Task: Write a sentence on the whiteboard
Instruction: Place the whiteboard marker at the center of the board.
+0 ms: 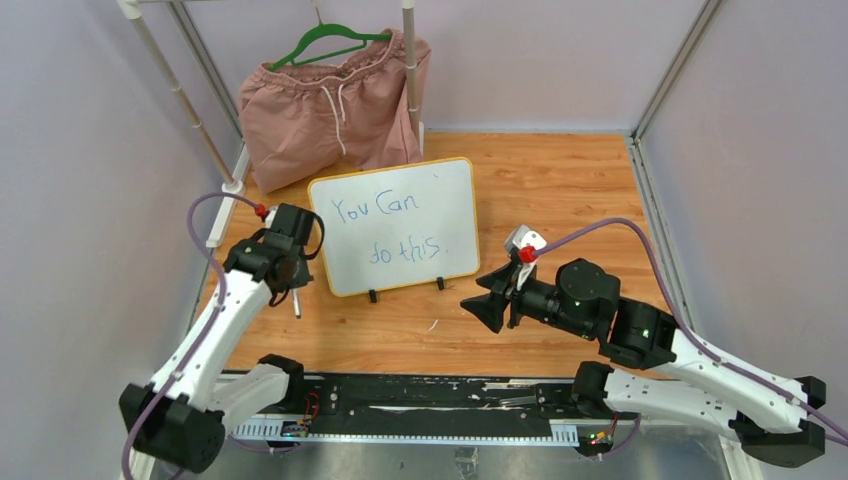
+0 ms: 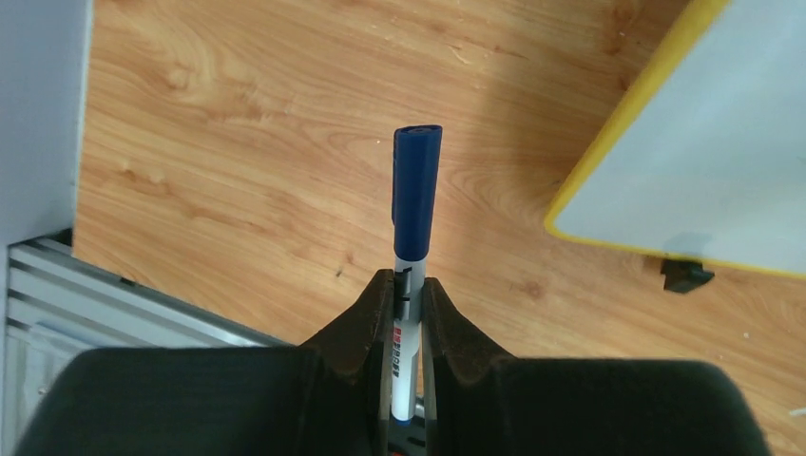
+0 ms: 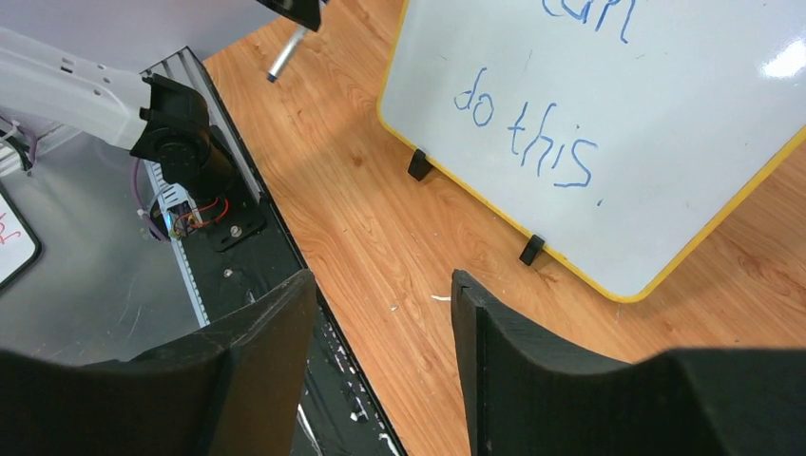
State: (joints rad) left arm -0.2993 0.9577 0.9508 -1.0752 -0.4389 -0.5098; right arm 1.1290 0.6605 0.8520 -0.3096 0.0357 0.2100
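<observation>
Your left gripper [image 2: 407,294] is clamped on a blue-capped marker [image 2: 415,195]; I can't read the red barrel print. Just to its right stands the whiteboard [image 1: 450,195], and the sentence [image 1: 376,209] reads "You Can do this." Your right gripper [image 3: 380,285], facing the board, is partly open and holds nothing.

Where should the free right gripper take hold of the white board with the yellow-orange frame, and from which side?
Probably best: grip the right edge of the glossy white whiteboard, on its yellow-orange frame, coming from the right with the open right gripper. The board leans back on two black feet, so this thin edge stands free and lies nearest that gripper.
</observation>
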